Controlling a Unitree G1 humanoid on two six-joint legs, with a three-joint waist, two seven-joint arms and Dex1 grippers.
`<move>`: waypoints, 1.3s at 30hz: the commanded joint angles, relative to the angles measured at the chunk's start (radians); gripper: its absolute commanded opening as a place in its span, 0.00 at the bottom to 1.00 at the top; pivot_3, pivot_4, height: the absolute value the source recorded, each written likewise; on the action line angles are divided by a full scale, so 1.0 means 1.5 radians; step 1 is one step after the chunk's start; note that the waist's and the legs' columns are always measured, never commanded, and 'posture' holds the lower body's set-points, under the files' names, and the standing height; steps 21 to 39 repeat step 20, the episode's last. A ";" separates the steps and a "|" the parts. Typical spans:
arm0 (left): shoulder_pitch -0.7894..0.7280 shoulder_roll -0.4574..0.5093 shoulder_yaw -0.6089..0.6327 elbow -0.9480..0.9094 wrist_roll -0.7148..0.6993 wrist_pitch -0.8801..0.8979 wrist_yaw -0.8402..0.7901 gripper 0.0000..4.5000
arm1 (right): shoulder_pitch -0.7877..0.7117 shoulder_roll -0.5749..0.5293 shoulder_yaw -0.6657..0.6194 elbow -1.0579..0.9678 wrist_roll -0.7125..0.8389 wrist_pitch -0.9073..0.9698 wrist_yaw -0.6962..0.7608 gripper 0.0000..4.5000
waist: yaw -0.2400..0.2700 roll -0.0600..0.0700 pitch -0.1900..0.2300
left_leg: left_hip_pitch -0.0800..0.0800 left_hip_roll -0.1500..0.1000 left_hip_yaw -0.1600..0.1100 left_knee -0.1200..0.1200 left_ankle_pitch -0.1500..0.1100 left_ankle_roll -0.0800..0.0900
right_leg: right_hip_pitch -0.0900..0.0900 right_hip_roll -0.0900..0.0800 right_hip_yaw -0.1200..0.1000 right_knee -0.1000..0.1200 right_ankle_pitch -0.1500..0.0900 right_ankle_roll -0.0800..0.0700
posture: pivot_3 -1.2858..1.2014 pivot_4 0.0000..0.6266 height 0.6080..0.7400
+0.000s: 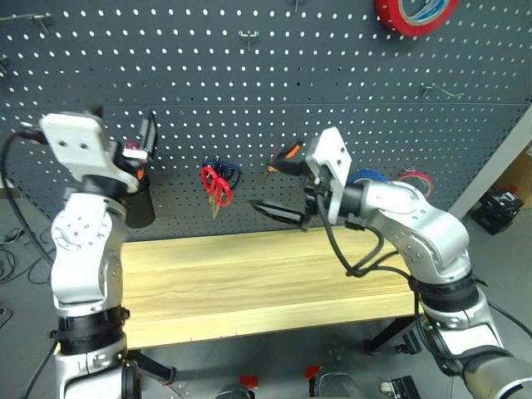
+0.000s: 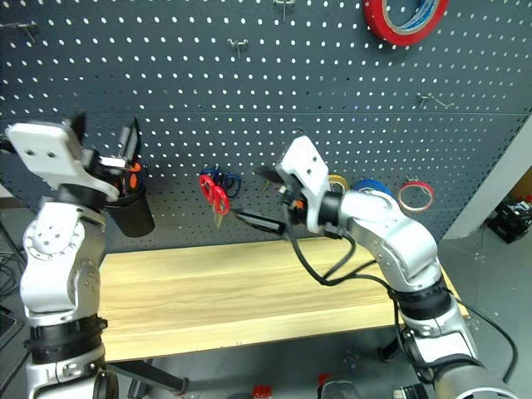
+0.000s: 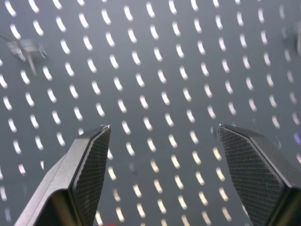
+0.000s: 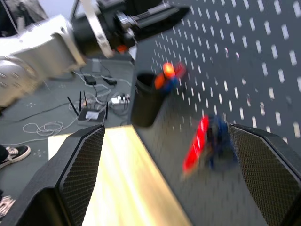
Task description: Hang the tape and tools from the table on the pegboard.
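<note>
- Left arm: silver-grey rounded shells, with black ribbed bands at the joints.
- Left wrist block: white and boxy, with small dark screw holes on its face.
- Right arm: glossy silver-grey casing, with a black collar near the shoulder.
- Right wrist block: a white angular plate with small dark holes.
- Cable: black, looping under the right forearm.
- Fingers: black and wedge-shaped, with finely cross-hatched inner pads and smooth dark grey outer sides.
</note>
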 commanded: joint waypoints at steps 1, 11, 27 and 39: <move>0.065 -0.019 0.007 -0.047 0.036 0.072 0.042 0.86 | 0.063 -0.017 -0.022 -0.006 -0.041 -0.065 -0.020 1.00 | 0.001 0.000 -0.001 | 0.000 -0.001 0.000 0.000 0.000 0.000 | 0.000 0.000 0.000 0.000 0.000 0.000 | 0.53 0.00 1.00; 0.252 -0.086 0.026 0.020 0.030 -0.038 -0.008 0.86 | 0.278 0.067 -0.083 0.238 -0.255 -0.432 -0.249 1.00 | 0.048 0.002 -0.004 | 0.007 -0.002 0.002 -0.001 0.000 0.000 | 0.007 -0.002 0.002 -0.002 0.000 0.000 | 0.54 0.00 1.00; 0.315 -0.131 0.034 0.074 0.029 -0.107 -0.017 0.86 | 0.316 0.085 -0.151 0.430 -0.277 -0.580 -0.295 1.00 | 0.084 0.007 -0.002 | 0.022 -0.001 0.002 -0.002 -0.003 0.005 | 0.023 0.000 0.000 -0.010 -0.002 0.003 | 0.56 0.00 1.00; 0.315 -0.131 0.034 0.074 0.029 -0.107 -0.017 0.86 | 0.316 0.085 -0.151 0.430 -0.277 -0.580 -0.295 1.00 | 0.084 0.007 -0.002 | 0.022 -0.001 0.002 -0.002 -0.003 0.005 | 0.023 0.000 0.000 -0.010 -0.002 0.003 | 0.56 0.00 1.00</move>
